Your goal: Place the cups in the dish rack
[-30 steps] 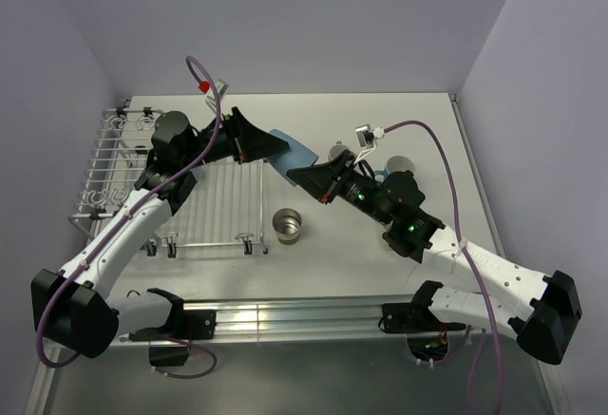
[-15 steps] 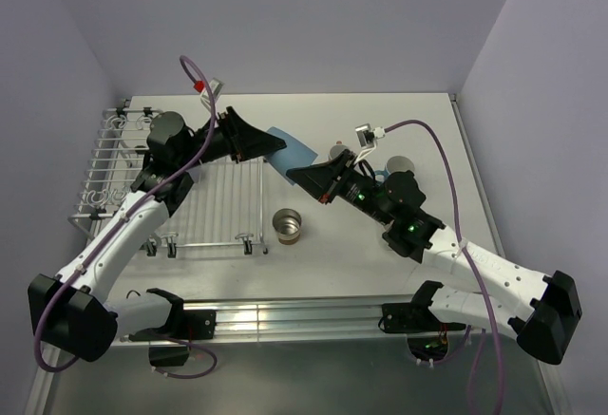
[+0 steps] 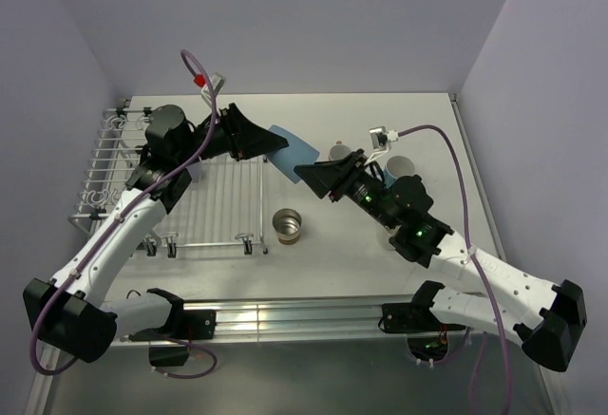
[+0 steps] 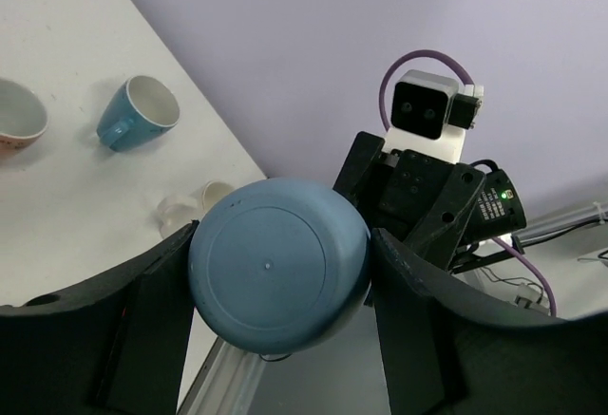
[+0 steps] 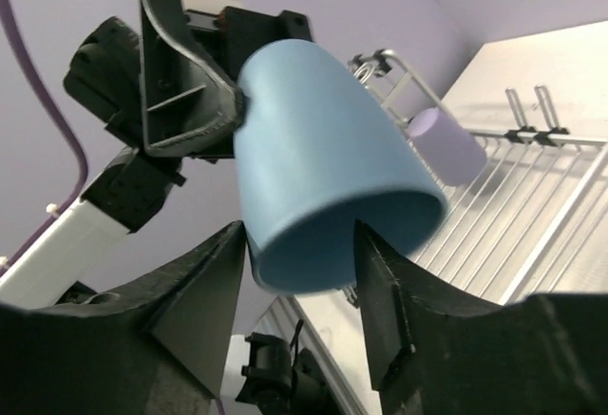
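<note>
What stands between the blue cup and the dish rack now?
Nothing visible lies between them. The left pincer holds the blue cup by its base, while the right pincer sits at its rim, on the side away from the dish rack.

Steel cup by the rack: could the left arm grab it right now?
Probably not just now. The left gripper is closed on the blue cup, held up in the air, so it is occupied. The steel cup itself stands in the open, nothing over it.
</note>
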You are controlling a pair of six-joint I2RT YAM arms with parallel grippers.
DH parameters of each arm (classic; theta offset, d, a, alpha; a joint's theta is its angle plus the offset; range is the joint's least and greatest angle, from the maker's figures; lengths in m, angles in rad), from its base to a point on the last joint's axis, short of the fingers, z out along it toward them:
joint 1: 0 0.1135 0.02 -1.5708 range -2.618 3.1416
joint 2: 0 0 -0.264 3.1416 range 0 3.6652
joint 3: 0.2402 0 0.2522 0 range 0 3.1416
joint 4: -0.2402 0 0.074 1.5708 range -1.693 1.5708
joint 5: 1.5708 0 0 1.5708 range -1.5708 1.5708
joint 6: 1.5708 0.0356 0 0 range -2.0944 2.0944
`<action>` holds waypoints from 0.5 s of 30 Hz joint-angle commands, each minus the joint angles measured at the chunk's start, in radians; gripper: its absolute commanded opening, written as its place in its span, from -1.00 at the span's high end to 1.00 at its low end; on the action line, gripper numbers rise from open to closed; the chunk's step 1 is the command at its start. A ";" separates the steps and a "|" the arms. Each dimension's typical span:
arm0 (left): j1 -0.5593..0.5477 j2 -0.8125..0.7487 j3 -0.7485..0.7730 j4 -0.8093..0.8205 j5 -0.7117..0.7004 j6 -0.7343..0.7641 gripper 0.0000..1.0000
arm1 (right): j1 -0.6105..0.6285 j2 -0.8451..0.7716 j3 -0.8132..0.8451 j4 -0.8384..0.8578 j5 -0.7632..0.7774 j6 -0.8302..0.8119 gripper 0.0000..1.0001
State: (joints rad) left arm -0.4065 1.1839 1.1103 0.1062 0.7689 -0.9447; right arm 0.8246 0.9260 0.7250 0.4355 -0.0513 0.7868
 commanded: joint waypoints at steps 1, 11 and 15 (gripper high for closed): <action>0.001 -0.032 0.098 -0.086 -0.049 0.093 1.00 | -0.008 -0.068 -0.022 -0.043 0.100 -0.014 -0.14; 0.017 0.048 0.350 -0.652 -0.747 0.395 1.00 | -0.018 -0.173 -0.032 -0.346 0.321 -0.029 -0.18; 0.017 0.114 0.327 -0.683 -0.965 0.405 1.00 | -0.018 -0.133 0.004 -0.428 0.357 -0.053 -0.18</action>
State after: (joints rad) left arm -0.3939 1.2434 1.4315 -0.4618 0.0738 -0.6018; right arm 0.8135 0.7712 0.6994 0.0956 0.2302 0.7670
